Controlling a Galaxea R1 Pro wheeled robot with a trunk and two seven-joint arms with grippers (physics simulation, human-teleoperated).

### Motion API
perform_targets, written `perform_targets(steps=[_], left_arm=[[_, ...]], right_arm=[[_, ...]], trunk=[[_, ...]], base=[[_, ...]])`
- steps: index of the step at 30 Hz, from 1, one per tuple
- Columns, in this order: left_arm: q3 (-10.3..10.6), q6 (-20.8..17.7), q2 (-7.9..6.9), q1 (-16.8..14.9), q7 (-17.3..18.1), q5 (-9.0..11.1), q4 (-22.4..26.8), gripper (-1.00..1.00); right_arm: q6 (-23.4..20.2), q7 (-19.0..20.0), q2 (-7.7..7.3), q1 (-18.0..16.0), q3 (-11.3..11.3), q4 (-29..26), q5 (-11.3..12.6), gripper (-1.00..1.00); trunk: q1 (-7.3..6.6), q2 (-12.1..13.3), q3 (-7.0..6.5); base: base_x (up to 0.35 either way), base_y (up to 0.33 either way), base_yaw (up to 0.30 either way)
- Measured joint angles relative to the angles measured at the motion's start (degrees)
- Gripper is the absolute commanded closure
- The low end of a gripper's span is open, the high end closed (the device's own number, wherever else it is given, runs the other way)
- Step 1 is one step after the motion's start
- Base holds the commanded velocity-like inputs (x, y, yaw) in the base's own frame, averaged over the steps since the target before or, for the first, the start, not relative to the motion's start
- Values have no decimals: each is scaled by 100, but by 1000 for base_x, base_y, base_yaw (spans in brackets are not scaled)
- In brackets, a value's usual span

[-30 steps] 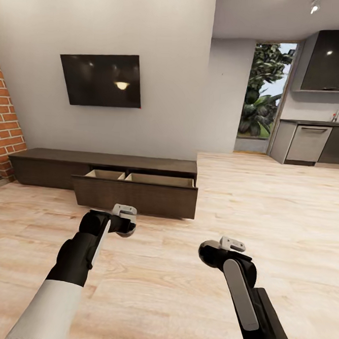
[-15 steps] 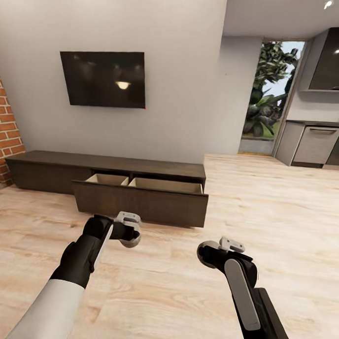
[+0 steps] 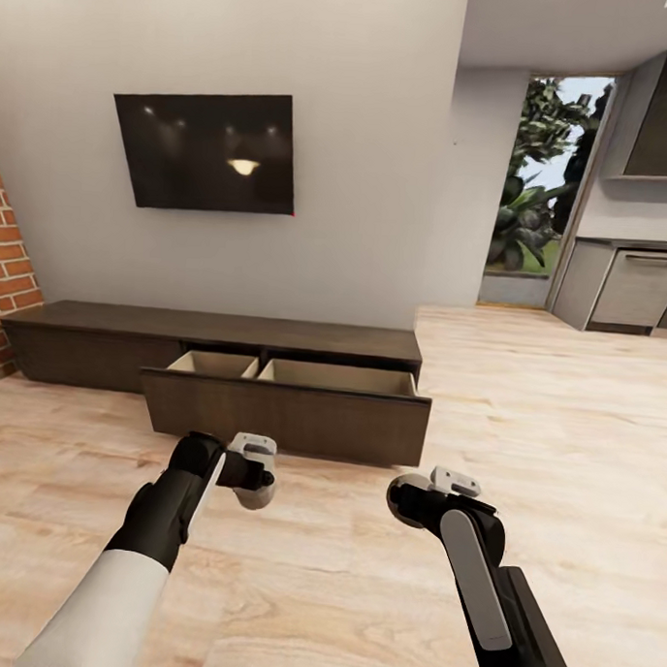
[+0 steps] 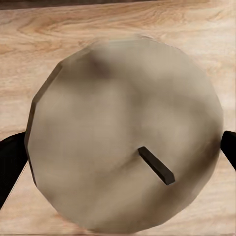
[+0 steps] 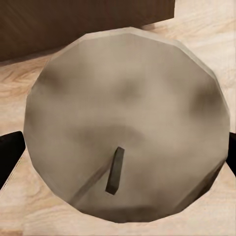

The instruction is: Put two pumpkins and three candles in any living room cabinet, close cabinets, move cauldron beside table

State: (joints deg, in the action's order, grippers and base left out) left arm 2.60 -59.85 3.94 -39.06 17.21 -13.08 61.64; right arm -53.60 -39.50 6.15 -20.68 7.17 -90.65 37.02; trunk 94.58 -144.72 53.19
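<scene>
The left arm has a white upper sleeve, then glossy black rounded segments with a pale grey strip along the forearm. Its tool carries a light grey, boxy mount at the wrist. The right arm is black throughout, with a long grey oval panel on top and a round black joint. Its tool bears the same grey mount.

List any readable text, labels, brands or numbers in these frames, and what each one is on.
None can be read. The TV screen is dark with no logo showing, the open cabinet front is plain wood, and the candle in each wrist view bears no markings.
</scene>
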Motion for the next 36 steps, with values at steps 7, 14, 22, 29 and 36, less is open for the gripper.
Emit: perform_targets(steps=[7, 14, 22, 29, 36], left_arm=[[-13, 3, -26, -68, 53, -14, -136, 100], [-13, 2, -26, -68, 53, -3, -136, 100], [-13, 2, -26, -68, 53, -3, -136, 100], [-5, 2, 19, -49, 41, -15, -138, 100], [-12, 2, 11, -46, 46, 14, -60, 100]], right_arm=[[27, 18, -17, 13, 18, 12, -3, 100], [27, 18, -17, 13, 18, 12, -4, 100], [27, 18, -17, 13, 18, 12, -4, 100], [69, 208, 5, 8, 20, 1, 90, 100], [71, 328, 17, 7, 27, -8, 94, 100]], trunk=[[3, -1, 0], [3, -1, 0], [3, -1, 0], [3, -1, 0], [3, -1, 0]], base=[[43, 23, 0], [0, 0, 0], [0, 0, 0], [0, 0, 0], [0, 0, 0]])
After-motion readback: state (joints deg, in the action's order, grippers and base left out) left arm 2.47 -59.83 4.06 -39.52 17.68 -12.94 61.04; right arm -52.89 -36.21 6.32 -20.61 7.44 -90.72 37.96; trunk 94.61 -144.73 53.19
